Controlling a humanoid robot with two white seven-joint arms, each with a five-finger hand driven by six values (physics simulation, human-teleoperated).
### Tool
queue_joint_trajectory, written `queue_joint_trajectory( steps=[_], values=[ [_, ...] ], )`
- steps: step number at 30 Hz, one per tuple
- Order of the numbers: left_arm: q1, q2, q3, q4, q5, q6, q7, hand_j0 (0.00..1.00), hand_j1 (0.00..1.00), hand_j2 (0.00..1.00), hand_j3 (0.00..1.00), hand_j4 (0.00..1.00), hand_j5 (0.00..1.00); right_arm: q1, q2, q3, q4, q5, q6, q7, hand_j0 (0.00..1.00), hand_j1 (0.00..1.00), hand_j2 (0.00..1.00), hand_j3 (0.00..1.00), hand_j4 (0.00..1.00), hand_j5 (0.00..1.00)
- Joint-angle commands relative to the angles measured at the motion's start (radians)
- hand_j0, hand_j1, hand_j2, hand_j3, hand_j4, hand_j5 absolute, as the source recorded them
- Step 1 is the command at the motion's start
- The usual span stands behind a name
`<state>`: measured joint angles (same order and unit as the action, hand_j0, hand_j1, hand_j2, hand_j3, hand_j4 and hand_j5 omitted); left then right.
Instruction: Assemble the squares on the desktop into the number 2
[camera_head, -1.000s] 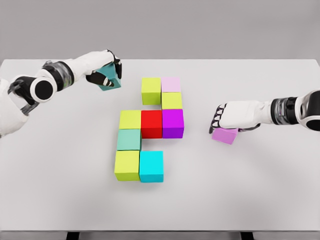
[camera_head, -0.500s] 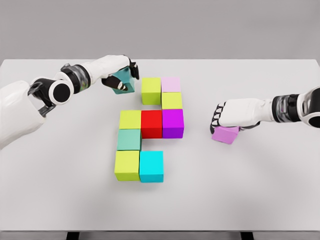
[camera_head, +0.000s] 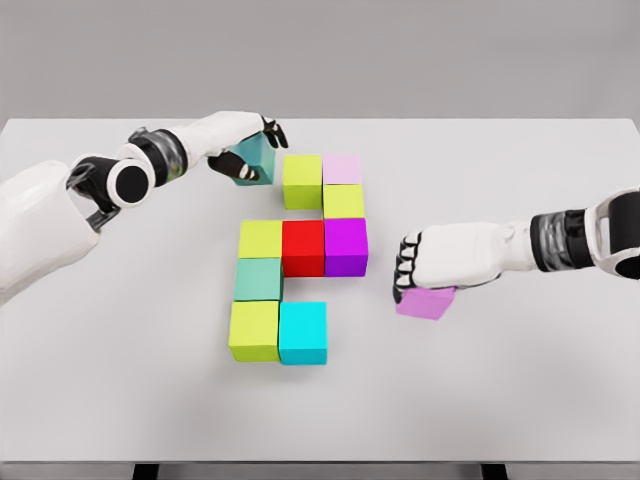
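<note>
My left hand (camera_head: 252, 150) is letting go of a teal cube (camera_head: 253, 157), just left of the lime cube (camera_head: 302, 180) at the top of the block figure. Beside that lime cube sits a pale pink cube (camera_head: 343, 168), with a second lime cube (camera_head: 344, 201) below it. The middle row is a yellow-green cube (camera_head: 260, 239), a red cube (camera_head: 303, 247) and a purple cube (camera_head: 346, 245). Under them lie a grey-teal cube (camera_head: 258, 279), a lime cube (camera_head: 254, 330) and a cyan cube (camera_head: 303, 332). My right hand (camera_head: 415, 275) is shut on a violet cube (camera_head: 426, 302), right of the figure.
The white table (camera_head: 520, 390) stretches wide around the blocks, its front edge near the bottom of the view. A grey wall stands behind it.
My left hand carried the teal cube rightward until it is beside the top lime cube. My right hand moved the violet cube left and toward the front.
</note>
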<state>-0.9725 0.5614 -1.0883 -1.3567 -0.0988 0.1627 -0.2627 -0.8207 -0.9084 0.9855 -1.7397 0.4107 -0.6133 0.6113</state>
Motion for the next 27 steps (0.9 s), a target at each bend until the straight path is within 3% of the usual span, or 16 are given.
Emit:
queue_joint_trajectory(
  steps=[1, 11, 13, 15, 16, 18, 27],
  values=[
    [0.002, -0.011, 0.001, 0.002, -0.001, -0.002, 0.000, 0.67, 0.67, 0.67, 0.67, 0.67, 0.67, 0.000, 0.005, 0.044, -0.018, -0.006, 0.002, 0.000, 0.62, 0.62, 0.62, 0.62, 0.62, 0.62],
    [0.003, -0.012, 0.001, 0.004, -0.001, -0.002, 0.000, 0.68, 0.68, 0.68, 0.68, 0.68, 0.68, -0.011, 0.063, 0.058, -0.015, -0.006, 0.002, 0.000, 0.64, 0.64, 0.64, 0.64, 0.64, 0.64],
    [0.003, -0.014, 0.001, 0.008, -0.001, -0.002, 0.000, 0.69, 0.69, 0.69, 0.69, 0.69, 0.69, -0.012, 0.065, 0.059, -0.015, -0.006, 0.002, 0.000, 0.68, 0.68, 0.68, 0.68, 0.68, 0.68],
    [0.005, -0.015, 0.001, 0.008, -0.001, 0.000, 0.000, 0.73, 0.73, 0.73, 0.73, 0.73, 0.73, -0.012, 0.065, 0.059, -0.017, -0.006, 0.002, 0.000, 0.77, 0.77, 0.77, 0.77, 0.77, 0.77],
    [0.005, -0.020, 0.001, 0.010, 0.001, 0.000, 0.000, 0.75, 0.75, 0.75, 0.75, 0.75, 0.75, -0.012, 0.068, 0.068, -0.017, -0.006, 0.002, 0.000, 0.88, 0.88, 0.88, 0.88, 0.88, 0.88],
    [0.005, -0.018, 0.001, 0.010, 0.001, 0.001, 0.000, 0.77, 0.77, 0.77, 0.77, 0.77, 0.77, -0.012, 0.066, 0.073, -0.017, -0.006, 0.002, 0.000, 0.99, 0.99, 0.99, 0.99, 0.99, 0.99],
    [0.008, -0.018, 0.001, 0.019, 0.001, 0.003, 0.000, 0.84, 0.84, 0.84, 0.84, 0.84, 0.84, -0.023, 0.060, 0.067, -0.017, -0.007, 0.002, 0.000, 1.00, 1.00, 1.00, 1.00, 1.00, 1.00]
  ],
)
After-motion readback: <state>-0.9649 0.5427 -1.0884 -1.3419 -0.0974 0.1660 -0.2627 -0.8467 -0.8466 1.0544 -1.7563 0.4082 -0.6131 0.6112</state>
